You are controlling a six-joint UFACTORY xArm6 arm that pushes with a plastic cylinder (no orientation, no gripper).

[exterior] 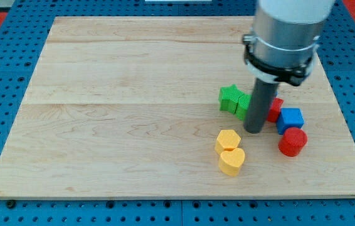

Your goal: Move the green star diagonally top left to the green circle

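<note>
Our tip point(254, 130): a bare rod with no jaws, gripping nothing, set down just right of the green circle point(243, 105). Green star point(229, 97): touching that circle's left. Right of the rod: red block point(275, 109), blue cube point(290, 119), red cylinder point(292, 142). Below-left: yellow hexagon point(227, 139), yellow heart point(231, 161). All on the wooden board point(115, 113).

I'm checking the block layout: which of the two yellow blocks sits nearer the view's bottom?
The yellow heart; the yellow hexagon touches it from just above.
</note>
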